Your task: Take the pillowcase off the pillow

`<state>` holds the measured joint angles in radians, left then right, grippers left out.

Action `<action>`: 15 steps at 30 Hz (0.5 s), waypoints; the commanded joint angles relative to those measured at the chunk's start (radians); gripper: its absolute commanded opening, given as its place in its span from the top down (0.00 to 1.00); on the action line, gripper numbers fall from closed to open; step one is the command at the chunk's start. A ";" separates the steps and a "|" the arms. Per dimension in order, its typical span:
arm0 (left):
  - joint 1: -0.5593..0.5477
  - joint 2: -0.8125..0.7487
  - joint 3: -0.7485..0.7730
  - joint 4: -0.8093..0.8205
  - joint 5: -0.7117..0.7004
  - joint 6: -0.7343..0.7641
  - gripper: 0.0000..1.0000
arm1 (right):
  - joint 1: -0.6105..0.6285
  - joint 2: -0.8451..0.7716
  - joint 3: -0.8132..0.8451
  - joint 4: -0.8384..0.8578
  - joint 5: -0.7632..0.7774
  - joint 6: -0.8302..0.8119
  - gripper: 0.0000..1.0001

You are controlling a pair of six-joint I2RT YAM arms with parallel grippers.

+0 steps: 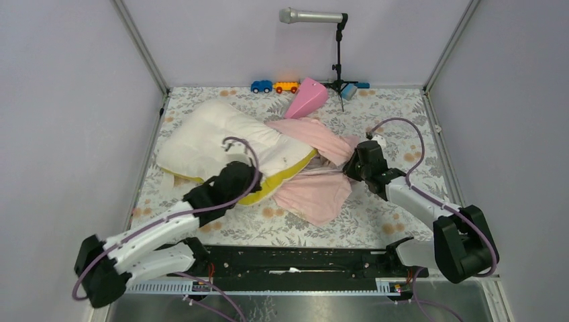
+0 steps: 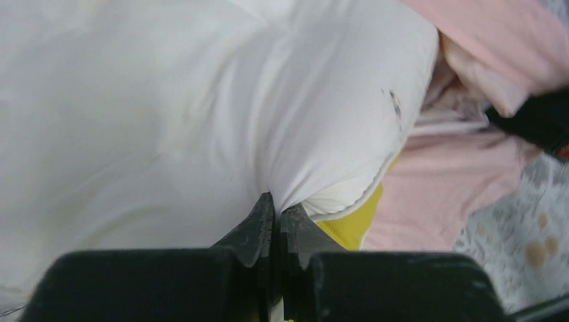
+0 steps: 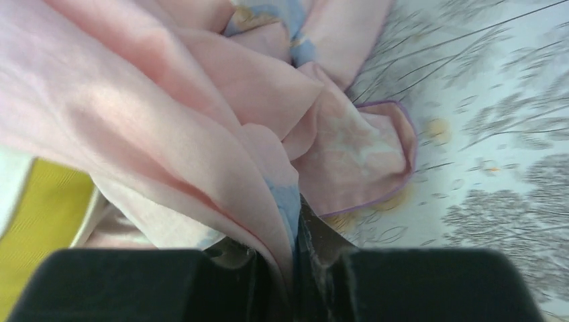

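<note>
The white pillow (image 1: pixel 208 137) with a yellow band (image 1: pixel 285 178) lies at the left of the table. The pillowcase (image 1: pixel 315 184), pale pink side out, is bunched over the pillow's right end and spread on the table. My left gripper (image 1: pixel 236 176) is shut on a pinch of the pillow's white fabric (image 2: pixel 201 121) near its yellow edge (image 2: pixel 349 225). My right gripper (image 1: pixel 353 164) is shut on a fold of the pillowcase (image 3: pixel 201 121); its purple hem and blue print show in the right wrist view.
A stiff pink wedge (image 1: pixel 307 97), toy cars (image 1: pixel 275 86) and a microphone stand (image 1: pixel 337 64) sit along the back edge. The floral tablecloth (image 1: pixel 396 114) is walled on three sides. A black rail (image 1: pixel 295 258) runs along the near edge.
</note>
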<state>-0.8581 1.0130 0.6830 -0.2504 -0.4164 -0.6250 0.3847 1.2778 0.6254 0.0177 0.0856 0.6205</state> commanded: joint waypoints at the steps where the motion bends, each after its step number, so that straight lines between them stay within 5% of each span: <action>1: 0.153 -0.201 -0.045 -0.016 -0.105 -0.100 1.00 | -0.018 -0.060 0.095 -0.061 0.368 0.073 0.84; 7: 0.356 -0.302 -0.020 -0.083 -0.046 -0.168 1.00 | -0.061 -0.125 0.213 -0.112 0.551 0.092 0.90; 15: 0.594 -0.170 0.069 -0.073 0.226 -0.167 1.00 | -0.177 -0.131 0.463 -0.150 0.598 0.011 0.91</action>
<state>-0.3611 0.7898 0.6632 -0.3809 -0.3328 -0.7563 0.2462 1.1625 0.9417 -0.1322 0.5720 0.6670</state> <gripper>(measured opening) 0.033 0.142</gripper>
